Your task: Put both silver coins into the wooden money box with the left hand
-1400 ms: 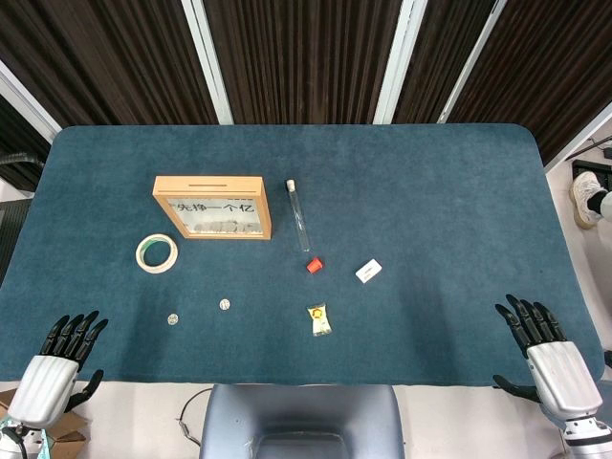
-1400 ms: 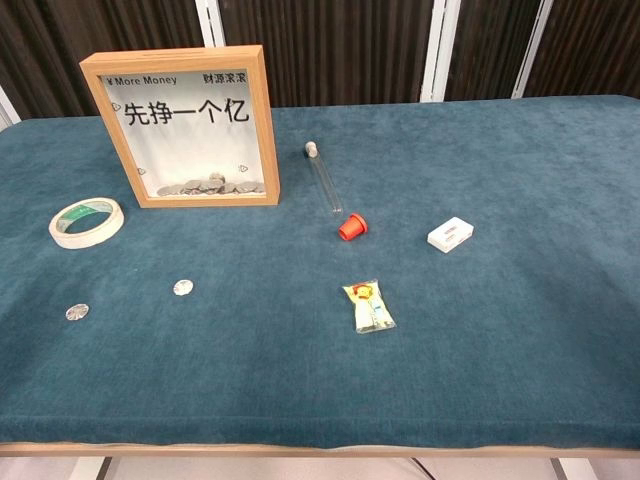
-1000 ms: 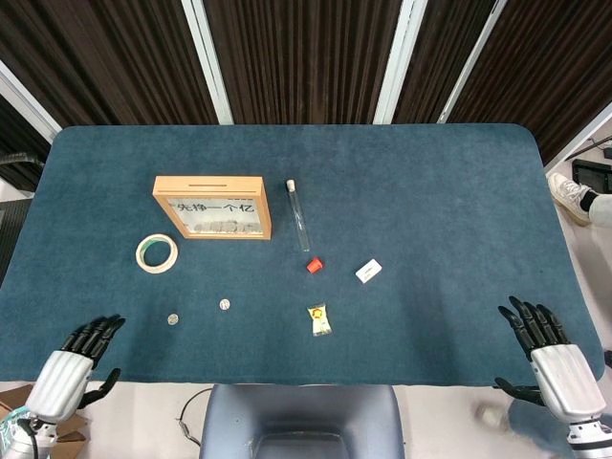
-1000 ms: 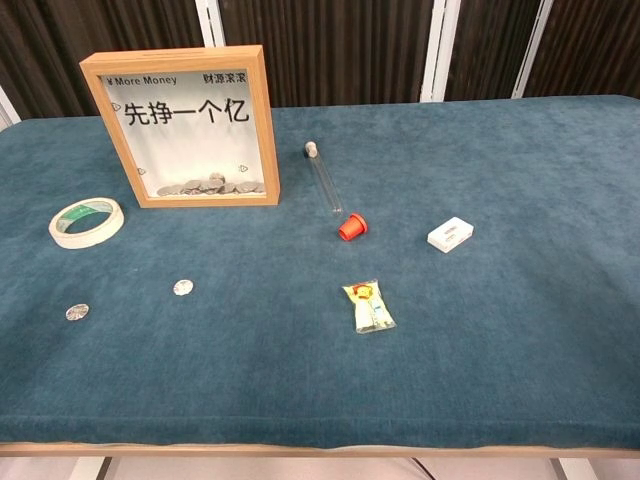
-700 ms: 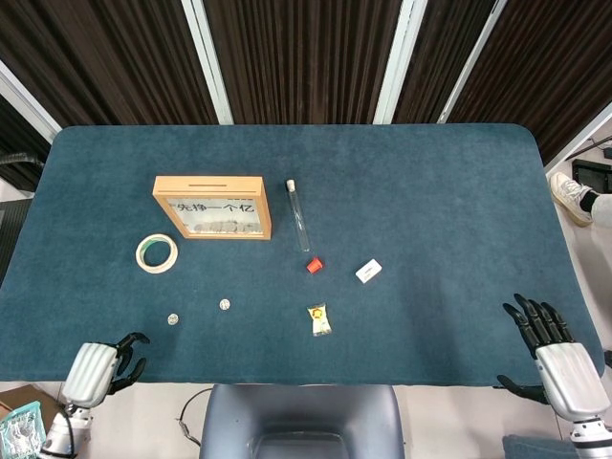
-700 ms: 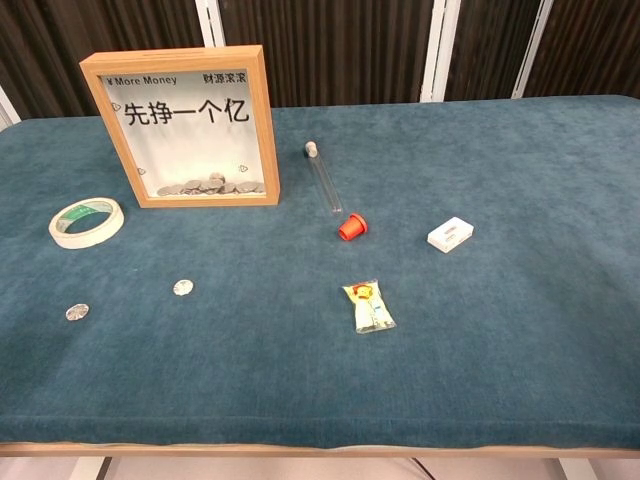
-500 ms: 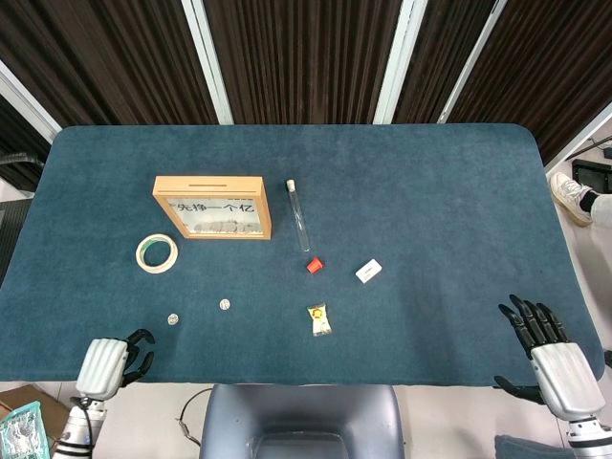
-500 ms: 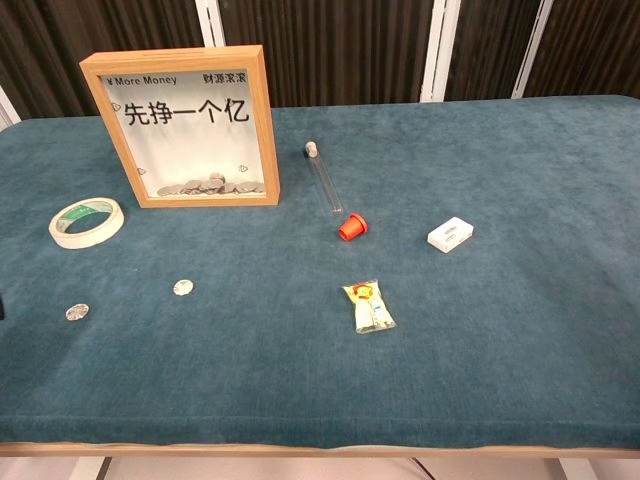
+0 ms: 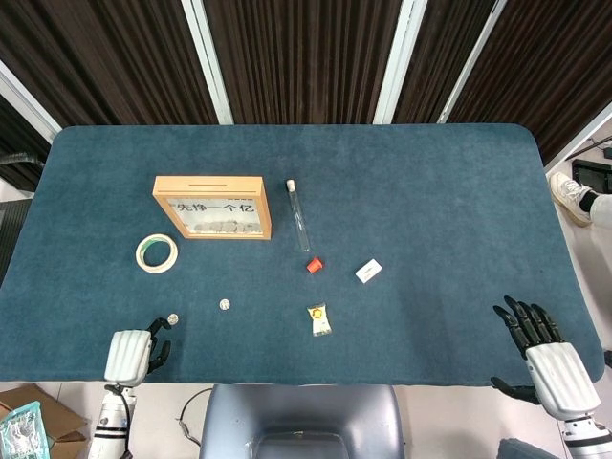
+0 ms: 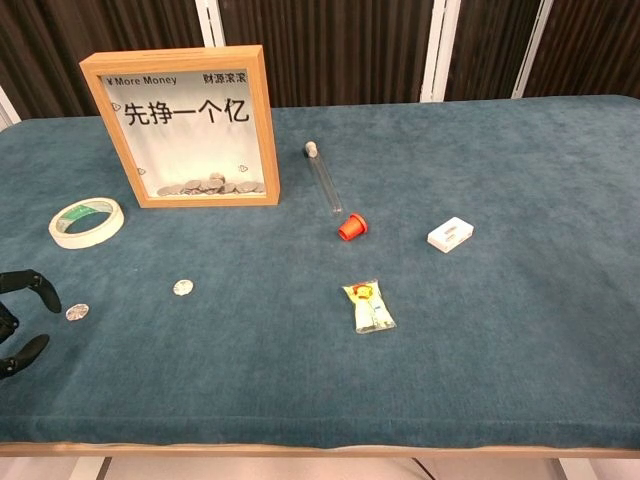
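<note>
Hovering at the near-left edge of the dark teal felt table, my left hand has its black fingers curled partway, apart from one another and holding nothing; its fingertips sit just beside the nearer small round silver coin without clearly touching it. A second small silver coin lies a little further right and slightly further in. Beyond them rests a flat roll of cream tape with a green inner ring, and behind that stands the upright wooden-framed money box with a clear front and black lettering, a heap of coins visible at its bottom. To the right of the box lies a clear glass tube, with a small red cap near its closer end, a small white rectangular block further right, and a small yellow sachet nearer me. My right hand hovers at the near-right table edge, fingers spread and empty.
</note>
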